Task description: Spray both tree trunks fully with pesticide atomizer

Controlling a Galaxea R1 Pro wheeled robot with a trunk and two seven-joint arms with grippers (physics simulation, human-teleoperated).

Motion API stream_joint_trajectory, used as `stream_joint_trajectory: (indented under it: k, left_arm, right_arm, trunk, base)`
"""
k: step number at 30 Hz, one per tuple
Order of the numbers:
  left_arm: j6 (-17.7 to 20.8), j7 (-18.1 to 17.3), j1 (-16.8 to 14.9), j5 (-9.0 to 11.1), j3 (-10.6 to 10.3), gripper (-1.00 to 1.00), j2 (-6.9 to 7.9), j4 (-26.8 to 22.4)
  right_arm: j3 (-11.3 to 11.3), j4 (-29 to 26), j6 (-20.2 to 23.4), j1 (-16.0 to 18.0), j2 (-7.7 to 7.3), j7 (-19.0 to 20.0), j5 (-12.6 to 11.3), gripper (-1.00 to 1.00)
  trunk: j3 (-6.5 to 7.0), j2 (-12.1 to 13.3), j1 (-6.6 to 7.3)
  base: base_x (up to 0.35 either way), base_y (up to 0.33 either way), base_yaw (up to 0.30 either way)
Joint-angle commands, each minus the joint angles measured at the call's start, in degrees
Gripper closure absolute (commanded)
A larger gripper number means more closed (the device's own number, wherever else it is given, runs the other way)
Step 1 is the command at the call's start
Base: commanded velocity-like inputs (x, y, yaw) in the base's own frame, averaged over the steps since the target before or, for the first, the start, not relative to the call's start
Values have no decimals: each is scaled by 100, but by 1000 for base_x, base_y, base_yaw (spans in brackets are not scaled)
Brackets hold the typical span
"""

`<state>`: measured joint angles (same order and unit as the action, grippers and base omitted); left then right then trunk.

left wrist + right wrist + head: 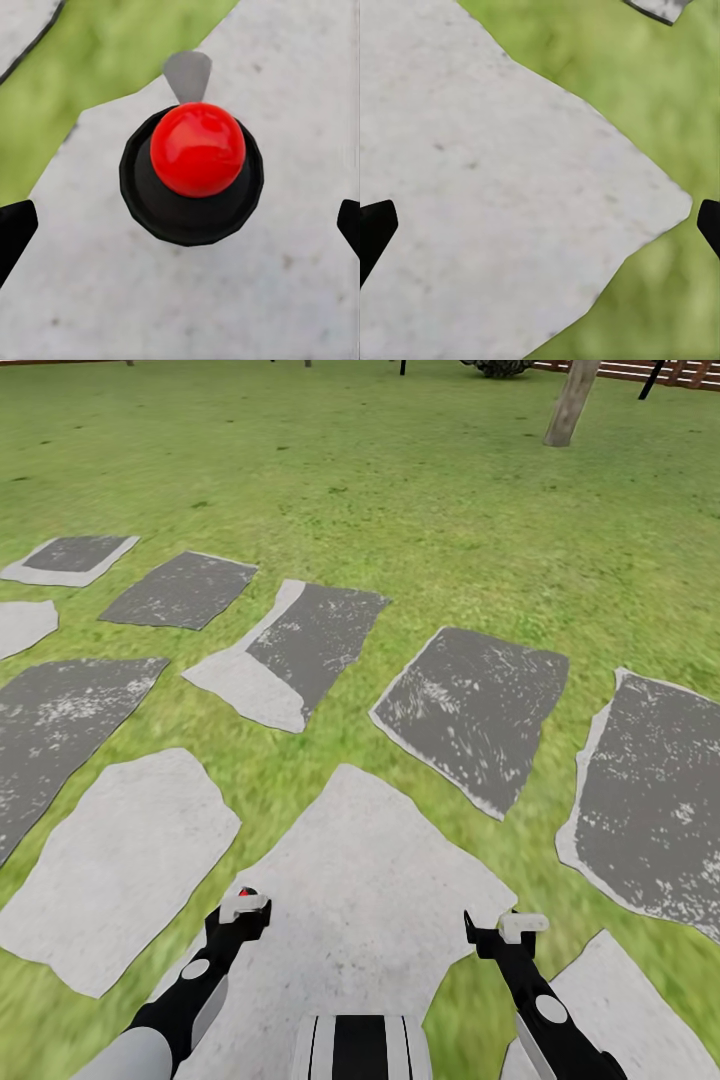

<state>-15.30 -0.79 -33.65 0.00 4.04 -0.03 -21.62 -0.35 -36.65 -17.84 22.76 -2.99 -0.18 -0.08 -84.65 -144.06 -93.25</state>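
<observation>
I'm lining the left gripper (180, 225), jaws spread, above the atomizer (196, 150) standing on a stone slab (225, 300). R gripper (540, 225) spread, empty. Next: descend, clamp.

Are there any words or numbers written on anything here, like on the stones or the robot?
None: no words, numbers or signs can be read.
The grey stepping stones bear only pale speckles.
The red ball on a black base is unmarked.
The tree trunk and fence are bare too.
</observation>
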Motion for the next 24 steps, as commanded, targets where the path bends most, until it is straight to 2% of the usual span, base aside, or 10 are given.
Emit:
stream_joint_trajectory:
  k: [1,22,23,24]
  left_arm:
    - [0,0,-1,-3,0,-100,-2,0]
    - [-7,0,-1,-18,0,-100,-5,-12]
    - [-8,0,0,-18,-2,100,-5,-15]
    - [-8,0,6,-19,-2,100,-5,-24]
  right_arm:
    - [0,0,0,0,0,0,1,-100]
    - [0,0,0,0,0,0,0,-100]
    - [0,0,0,0,0,0,0,-100]
    - [0,0,0,0,0,0,0,-100]
  trunk:
    - [0,0,0]
    - [0,0,0]
    - [0,0,0]
    - [0,0,0]
  base:
    - [0,0,0]
    - [21,0,0]
    - [0,0,0]
    - [0,0,0]
